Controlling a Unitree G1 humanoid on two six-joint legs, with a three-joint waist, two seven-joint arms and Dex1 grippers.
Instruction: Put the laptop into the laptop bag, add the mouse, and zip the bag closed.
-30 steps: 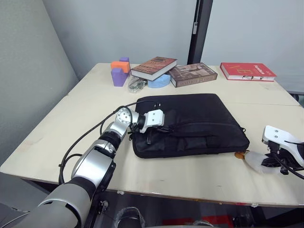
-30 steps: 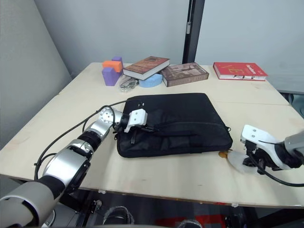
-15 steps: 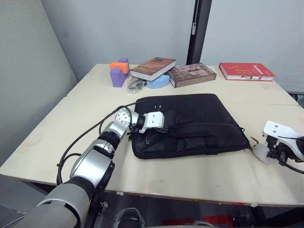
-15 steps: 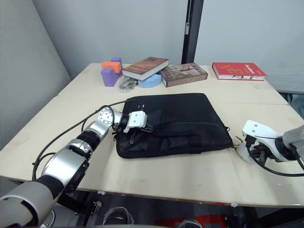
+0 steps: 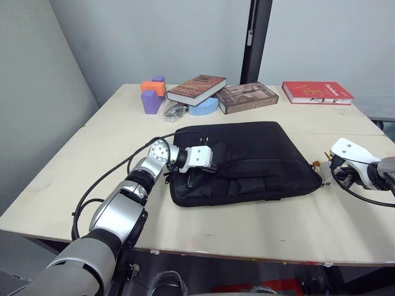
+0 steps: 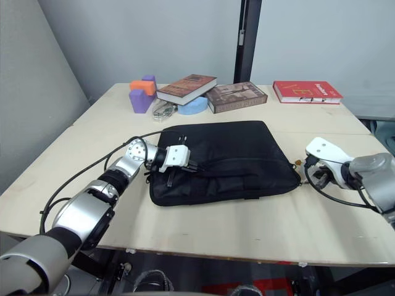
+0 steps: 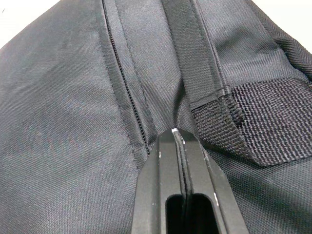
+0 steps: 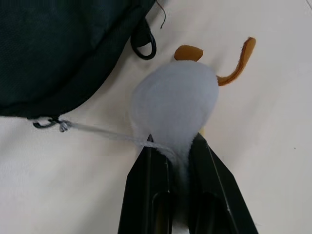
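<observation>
Zipping looks like your current step: the left gripper, fingers pressed together, pins the laptop bag mid-table, while the right gripper pinches a plush duck tied by string to the bag's corner, so pull steadily.

Black laptop bag, white plush toy with seemingly orange feet.

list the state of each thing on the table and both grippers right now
laptop bag: flat on the table, zipper looks closed
left gripper: shut, tips on the bag by a handle
right gripper: shut on white plush duck
books: closed
</observation>
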